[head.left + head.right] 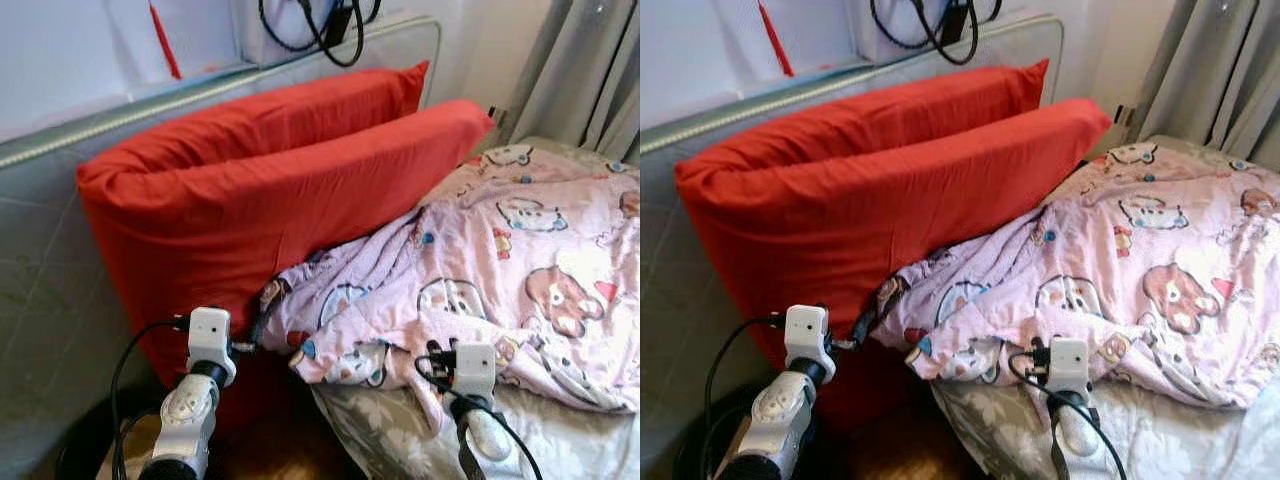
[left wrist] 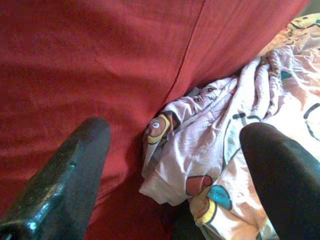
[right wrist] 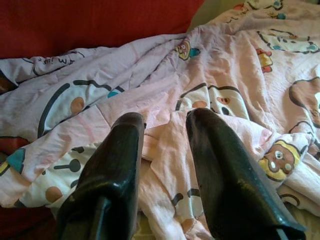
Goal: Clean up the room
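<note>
Red cloth takes up the left and centre of the head views: one thick red cushion [image 1: 270, 190], folded double with the bend at the left, stands on edge, leaning back against a grey quilted headboard [image 1: 40, 270] that runs from the left edge up to the top centre. Its long upper edges slope from the left middle up toward the upper right, ending in corners near a grey curtain [image 1: 590, 70] in the upper right corner. Black cables [image 1: 320, 30] hang over the headboard at the top centre.

A pink cartoon-print blanket [image 1: 500, 260] lies rumpled over the right half of the frame. Its loose left edge bunches against the foot of the cushion at lower centre, touching the red cloth there. Below that edge, a strip of grey flowered sheet [image 1: 380, 430] shows along the bottom, and to its left a dark gap of floor [image 1: 270, 450] lies between the bed and the cushion.

The left gripper [image 2: 175, 165] sits at the lower left, right at the seam where the blanket's edge meets the cushion. Its two fingers [image 2: 65, 185] are spread wide, one against the red cloth and one over the blanket, with nothing between them.

The right gripper [image 3: 165, 150] is at the lower centre right, over the blanket's near edge. Its fingers [image 3: 112, 170] stand a narrow way apart, with a raised fold of the pink cloth in the gap; whether they pinch it I cannot tell.
</note>
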Controlling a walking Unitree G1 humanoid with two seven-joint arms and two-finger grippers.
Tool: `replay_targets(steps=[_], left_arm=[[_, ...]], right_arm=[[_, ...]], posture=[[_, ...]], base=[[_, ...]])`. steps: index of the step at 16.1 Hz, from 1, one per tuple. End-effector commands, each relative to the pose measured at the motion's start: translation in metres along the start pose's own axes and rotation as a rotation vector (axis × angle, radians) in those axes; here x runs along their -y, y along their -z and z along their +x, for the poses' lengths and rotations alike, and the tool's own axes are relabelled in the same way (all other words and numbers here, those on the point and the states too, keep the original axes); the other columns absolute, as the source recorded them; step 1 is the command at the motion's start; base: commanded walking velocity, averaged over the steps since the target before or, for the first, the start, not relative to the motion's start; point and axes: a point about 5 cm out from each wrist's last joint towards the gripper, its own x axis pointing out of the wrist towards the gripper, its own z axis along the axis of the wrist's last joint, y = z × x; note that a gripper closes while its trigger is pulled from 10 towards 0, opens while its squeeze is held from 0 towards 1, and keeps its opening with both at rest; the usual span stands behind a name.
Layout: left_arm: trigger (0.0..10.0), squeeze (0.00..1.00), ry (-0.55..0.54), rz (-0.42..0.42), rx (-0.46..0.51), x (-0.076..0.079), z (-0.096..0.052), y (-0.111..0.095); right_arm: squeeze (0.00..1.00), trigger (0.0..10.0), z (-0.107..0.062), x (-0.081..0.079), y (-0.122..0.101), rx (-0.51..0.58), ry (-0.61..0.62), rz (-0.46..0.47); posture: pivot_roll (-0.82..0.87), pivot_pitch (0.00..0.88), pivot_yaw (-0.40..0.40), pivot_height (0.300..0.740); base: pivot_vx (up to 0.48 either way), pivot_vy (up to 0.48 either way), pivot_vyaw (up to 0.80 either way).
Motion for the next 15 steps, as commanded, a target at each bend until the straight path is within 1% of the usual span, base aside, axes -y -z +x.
replay_targets(steps=[1,3,5,6,10,15], left_arm=[[10.0,0.0,-0.005,-0.001,-0.003,-0.0027,0.0,-0.0011],[10.0,0.0,-0.004,0.001,-0.005,-0.0031,-0.0001,-0.0014],[10.0,0.0,-0.002,0.0,-0.003,-0.0032,-0.0002,-0.0017],[10.0,0.0,-0.001,-0.001,-0.003,-0.003,-0.0002,-0.0018],[10.0,0.0,0.01,-0.008,0.0,-0.0011,0.0007,-0.0031],[10.0,0.0,0.02,-0.013,-0.001,0.001,0.001,-0.0033]], right_arm=[[0.0,10.0,-0.0003,0.0002,0.0019,-0.015,0.004,0.0],[0.0,10.0,0.0005,-0.0005,0.0039,-0.041,0.014,-0.007],[0.0,10.0,0.0002,-0.0014,0.0039,-0.035,0.011,-0.005],[0.0,10.0,-0.0005,-0.0011,0.0028,-0.015,0.01,0.007],[0.0,10.0,0.0007,-0.0008,-0.0002,-0.001,0.016,0.01],[0.0,10.0,0.0006,-0.0025,0.0019,-0.014,0.006,0.012]], posture=[[0.03,0.0,-0.002,0.672],[0.03,0.001,-0.001,0.672],[0.03,0.003,-0.001,0.652],[0.03,0.003,-0.001,0.652],[0.03,0.003,0.0,0.652],[0.03,0.003,-0.002,0.652]], base=[[0.0,0.0,0.0],[0.0,0.0,0.0],[0.0,0.0,0.0],[0.0,0.0,0.0],[0.0,0.0,0.0],[0.0,0.0,0.0]])
